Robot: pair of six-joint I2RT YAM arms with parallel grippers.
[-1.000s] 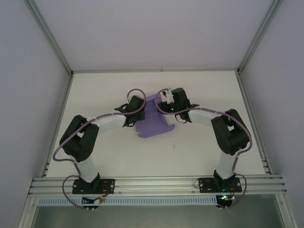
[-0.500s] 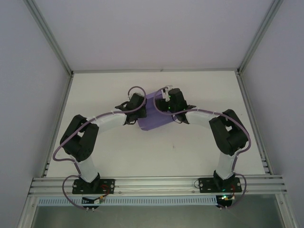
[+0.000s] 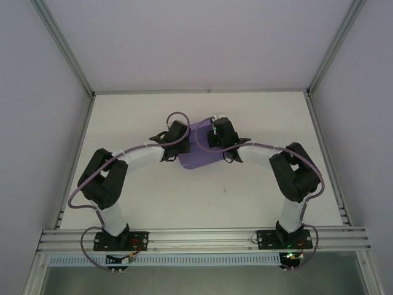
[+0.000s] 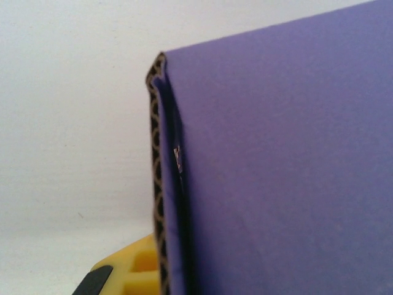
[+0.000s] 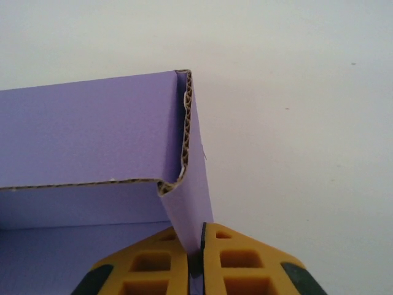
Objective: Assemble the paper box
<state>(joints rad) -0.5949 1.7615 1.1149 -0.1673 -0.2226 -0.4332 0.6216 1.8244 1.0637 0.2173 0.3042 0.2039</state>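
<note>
The paper box (image 3: 199, 153) is lavender-purple corrugated card, partly folded, in the middle of the table between both arms. My left gripper (image 3: 183, 140) is at its left edge. In the left wrist view a doubled card wall (image 4: 276, 166) stands close to the lens with one yellow finger (image 4: 130, 271) against its left side; the other finger is hidden behind the card. My right gripper (image 3: 209, 136) is at the box's far right part. In the right wrist view that gripper (image 5: 198, 257) is shut on an upright side wall (image 5: 195, 190), with a folded flap (image 5: 92, 132) to the left.
The white table (image 3: 258, 184) is bounded by pale walls and aluminium frame posts (image 3: 322, 58) at the back corners. An aluminium rail (image 3: 202, 236) with both arm bases runs along the near edge.
The right gripper moved slightly and closed on the box's side wall. The card went from a sheet spread toward the near right to a more compact folded shape. The left gripper stayed shut.
</note>
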